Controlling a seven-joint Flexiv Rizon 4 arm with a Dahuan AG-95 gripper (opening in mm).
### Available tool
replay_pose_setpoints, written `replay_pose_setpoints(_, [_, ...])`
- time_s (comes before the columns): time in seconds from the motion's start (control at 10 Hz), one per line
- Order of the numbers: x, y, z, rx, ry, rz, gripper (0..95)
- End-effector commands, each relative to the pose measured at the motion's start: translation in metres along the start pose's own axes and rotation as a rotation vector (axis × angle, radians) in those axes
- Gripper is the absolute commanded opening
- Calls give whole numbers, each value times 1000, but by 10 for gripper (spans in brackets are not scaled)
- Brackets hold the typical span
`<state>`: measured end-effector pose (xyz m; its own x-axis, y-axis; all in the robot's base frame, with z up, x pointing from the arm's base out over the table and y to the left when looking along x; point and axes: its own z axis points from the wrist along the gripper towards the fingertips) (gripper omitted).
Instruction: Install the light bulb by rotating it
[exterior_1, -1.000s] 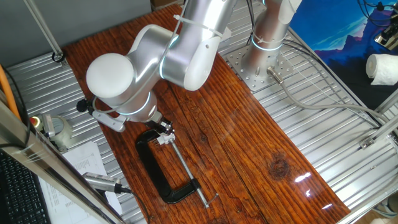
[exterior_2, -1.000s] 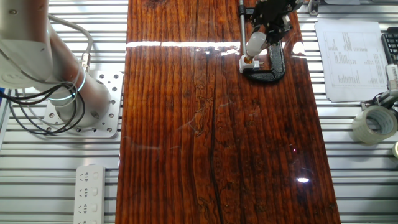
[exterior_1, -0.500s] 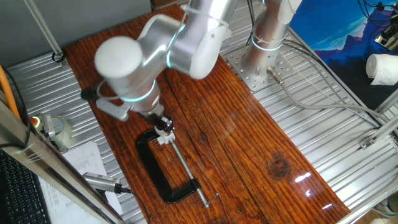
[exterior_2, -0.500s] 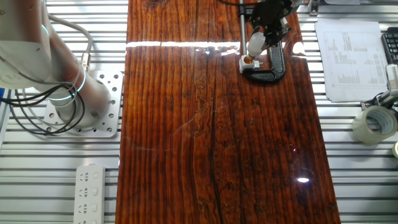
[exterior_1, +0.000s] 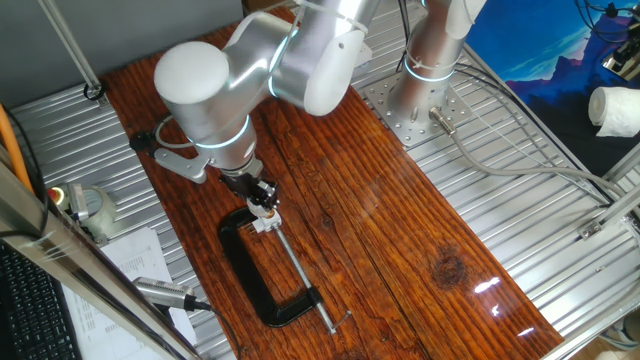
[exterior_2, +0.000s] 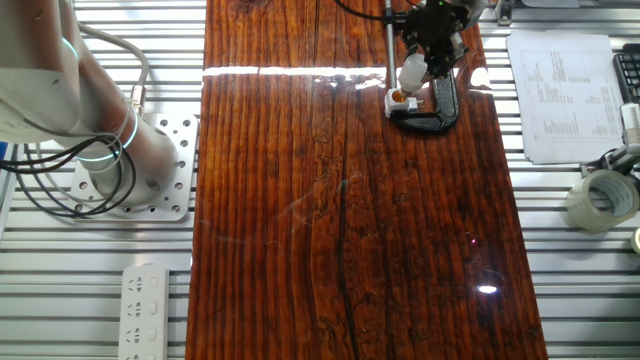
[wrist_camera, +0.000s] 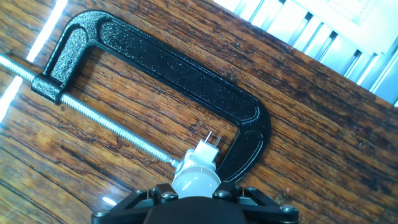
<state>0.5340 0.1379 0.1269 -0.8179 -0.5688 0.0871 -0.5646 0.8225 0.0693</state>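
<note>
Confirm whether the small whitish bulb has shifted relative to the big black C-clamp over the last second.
Yes, slightly. In the overhead fixed view the small whitish bulb has tilted more upright over the big black C-clamp, which stayed put.

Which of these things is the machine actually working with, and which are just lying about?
In use:
small whitish round-headed light bulb
black two-finger end effector, closed on it
small white socket block
big black C-clamp gripping the block

Lying about:
roll of clear tape
printed paper sheet
white power strip
</note>
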Motion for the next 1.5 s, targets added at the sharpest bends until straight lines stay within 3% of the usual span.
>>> replay_pose_setpoints(0.1, [2,0,0,-8,-6,-32,380])
replay_pose_setpoints(0.7, [4,1,0,-14,1,-52,380])
replay_pose_setpoints(1.0, [13,1,6,-14,-3,-48,380])
replay_pose_setpoints(1.2, [15,5,1,-15,-9,-47,380])
replay_pose_setpoints(1.5, [15,6,0,19,-64,-71,380])
